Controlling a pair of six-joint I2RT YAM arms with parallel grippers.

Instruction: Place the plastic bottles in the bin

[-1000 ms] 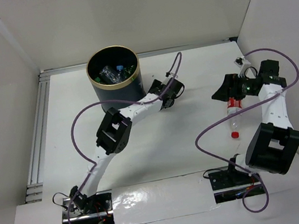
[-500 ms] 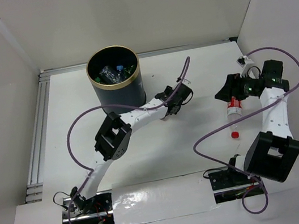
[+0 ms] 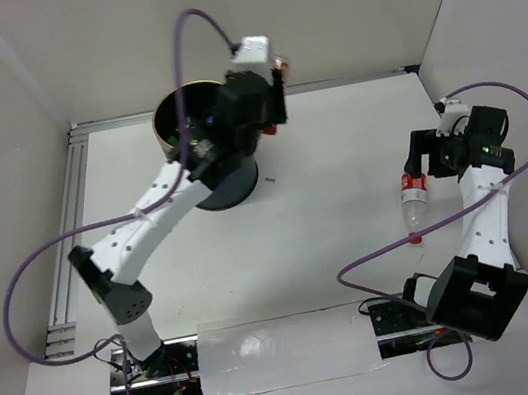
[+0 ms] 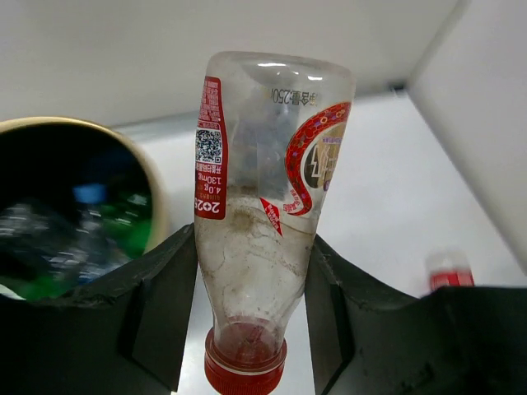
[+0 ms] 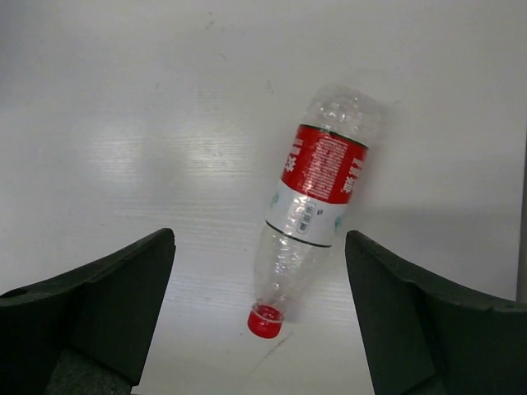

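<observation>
My left gripper (image 4: 251, 309) is shut on a clear plastic bottle (image 4: 259, 214) with a red label and red cap, gripping its neck. In the top view the left gripper (image 3: 258, 115) is raised over the right rim of the dark bin (image 3: 232, 185). The bin's gold rim (image 4: 155, 197) shows in the left wrist view, with green and clear bottles (image 4: 82, 234) inside. My right gripper (image 5: 259, 240) is open above a second clear bottle (image 5: 317, 193) with a red and white label, lying on the table. That bottle (image 3: 414, 201) lies just left of the right gripper (image 3: 430, 158) in the top view.
White walls enclose the table on the left, back and right. A metal rail (image 3: 68, 240) runs along the left edge. The right arm's purple cable (image 3: 386, 258) loops across the table in front of the lying bottle.
My left arm has swung up from the table right of the bin to above the bin's rim, carrying the bottle. My right gripper has shifted slightly right; the lying bottle stays put.
</observation>
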